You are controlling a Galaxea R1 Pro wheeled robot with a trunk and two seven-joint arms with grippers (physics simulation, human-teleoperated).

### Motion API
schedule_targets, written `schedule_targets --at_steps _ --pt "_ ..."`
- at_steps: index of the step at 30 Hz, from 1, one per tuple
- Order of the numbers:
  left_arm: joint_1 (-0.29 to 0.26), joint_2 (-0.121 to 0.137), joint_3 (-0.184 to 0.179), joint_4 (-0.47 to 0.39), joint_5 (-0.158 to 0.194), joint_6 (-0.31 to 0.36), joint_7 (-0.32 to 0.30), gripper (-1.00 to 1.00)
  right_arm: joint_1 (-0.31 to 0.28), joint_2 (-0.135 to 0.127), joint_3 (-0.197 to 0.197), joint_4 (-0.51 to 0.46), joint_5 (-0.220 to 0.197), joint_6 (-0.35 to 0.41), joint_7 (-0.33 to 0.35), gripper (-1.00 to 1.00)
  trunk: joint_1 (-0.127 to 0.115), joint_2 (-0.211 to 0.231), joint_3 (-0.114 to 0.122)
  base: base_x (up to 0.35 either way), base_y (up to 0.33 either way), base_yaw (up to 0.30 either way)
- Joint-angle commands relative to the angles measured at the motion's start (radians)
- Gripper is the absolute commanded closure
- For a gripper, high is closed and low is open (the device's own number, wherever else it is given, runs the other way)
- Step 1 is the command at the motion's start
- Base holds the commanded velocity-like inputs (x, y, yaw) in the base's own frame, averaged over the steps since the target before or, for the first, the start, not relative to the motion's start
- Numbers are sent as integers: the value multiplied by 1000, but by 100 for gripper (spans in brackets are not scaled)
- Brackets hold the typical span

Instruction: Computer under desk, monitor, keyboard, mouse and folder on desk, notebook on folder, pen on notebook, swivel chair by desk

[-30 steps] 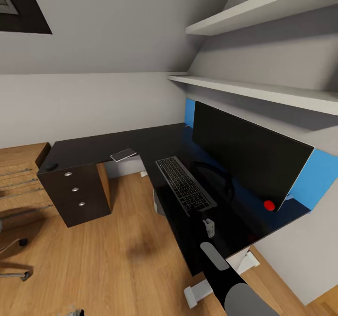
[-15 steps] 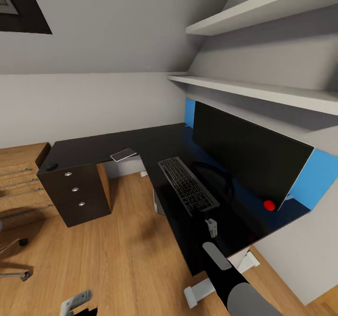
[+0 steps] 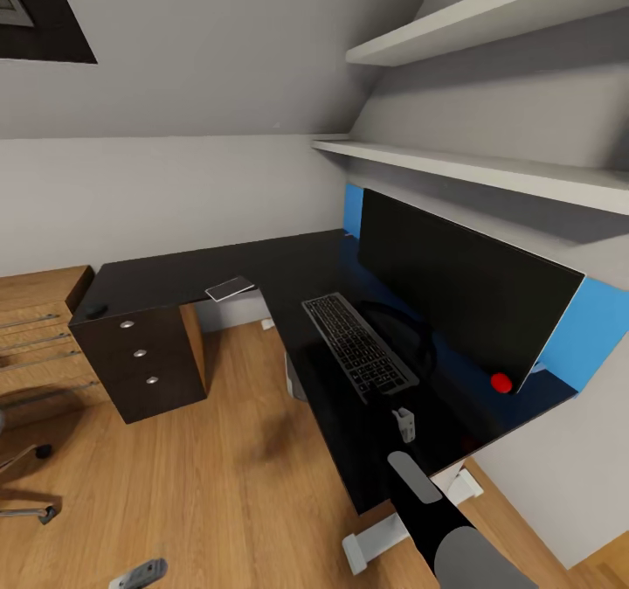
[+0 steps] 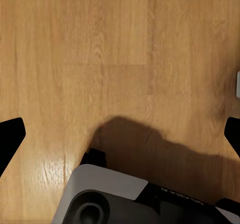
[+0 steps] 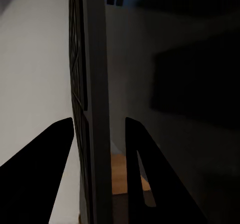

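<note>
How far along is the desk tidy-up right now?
Done: the monitor stands on the desk. In hand: the right gripper is at the near end of the keyboard, fingers either side of it, in front of the monitor. Left: the mouse sits at the desk's far corner, away from the keyboard.

Desk [image 3: 262, 270]: L-shaped glossy black top, black drawer unit with three round silver knobs under left wing. Monitor [image 3: 454, 287]: wide black screen, upright along back wall on right wing, red dot at lower near corner, round black foot beneath. Keyboard [image 3: 359, 345]: slim, black, dark grey keys, held in right gripper just above desk in front of monitor foot, long axis along screen. Notebook [image 3: 230, 288]: small, grey, flat at desk's inner edge. Mouse [image 3: 94, 310]: small, black, at far left corner. Swivel chair [image 3: 22, 484]: chrome base legs, black caster on floor.
</note>
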Motion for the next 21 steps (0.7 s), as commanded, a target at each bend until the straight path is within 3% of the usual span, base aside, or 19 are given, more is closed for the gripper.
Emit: schedule_targets --at_steps 1,21 --pt "0 0 -1 -2 11 4 8 -100 -1 -1 7 1 -10 -7 5 100 0 -1 -1 0 0 0" --pt "0 2 1 -2 11 5 8 -100 -1 -1 7 1 -10 -6 5 100 0 -1 -1 18 -16 0"
